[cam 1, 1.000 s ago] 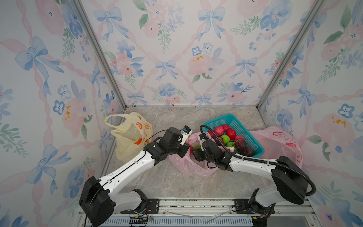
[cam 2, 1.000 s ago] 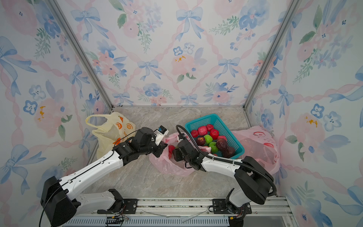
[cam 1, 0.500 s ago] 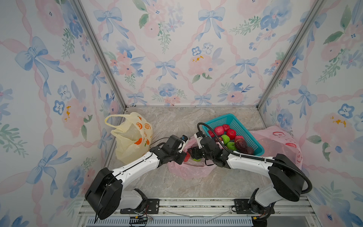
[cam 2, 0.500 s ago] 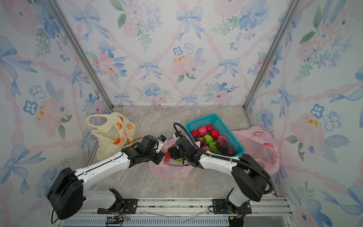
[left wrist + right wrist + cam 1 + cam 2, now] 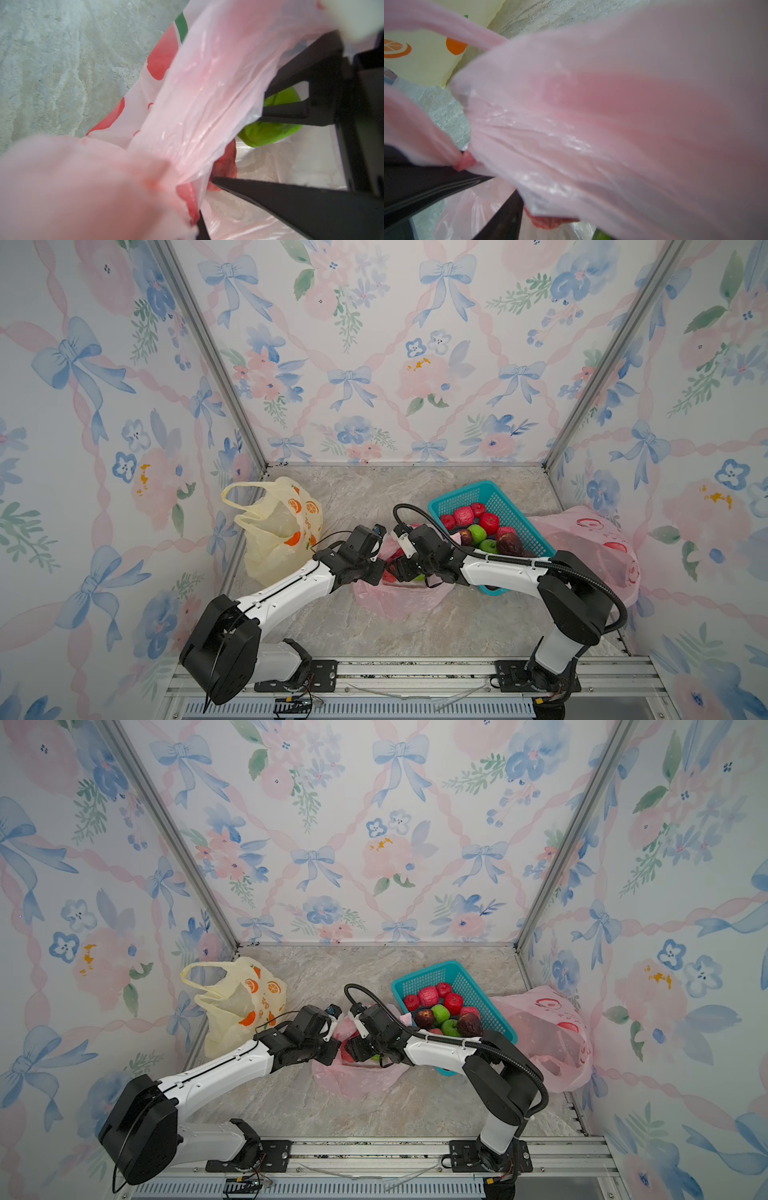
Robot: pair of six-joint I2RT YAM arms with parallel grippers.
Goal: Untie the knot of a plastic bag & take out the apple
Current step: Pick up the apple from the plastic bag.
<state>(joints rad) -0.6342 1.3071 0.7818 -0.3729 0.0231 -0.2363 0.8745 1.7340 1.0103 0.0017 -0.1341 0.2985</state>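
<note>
The pink plastic bag (image 5: 395, 601) (image 5: 357, 1081) lies mid-table with its mouth pulled open. My left gripper (image 5: 380, 568) (image 5: 205, 197) is shut on the bag's rim, pinching gathered pink film. My right gripper (image 5: 401, 570) (image 5: 353, 1050) reaches into the mouth from the opposite side. The left wrist view shows its fingers (image 5: 291, 112) spread apart, with a green apple (image 5: 270, 128) (image 5: 419, 577) showing between and behind them. A red apple (image 5: 226, 164) (image 5: 550, 223) lies beside it in the bag. Pink film covers most of the right wrist view.
A teal basket (image 5: 461, 489) with several red and green fruits stands right behind the right arm. A yellow orange-print bag (image 5: 278, 535) sits at the left wall. Another pink bag (image 5: 590, 547) slumps against the right wall.
My left gripper came down from its raised position to the bag's mouth, still holding the film. The right gripper pushed further into the opening and its jaws spread wider.
</note>
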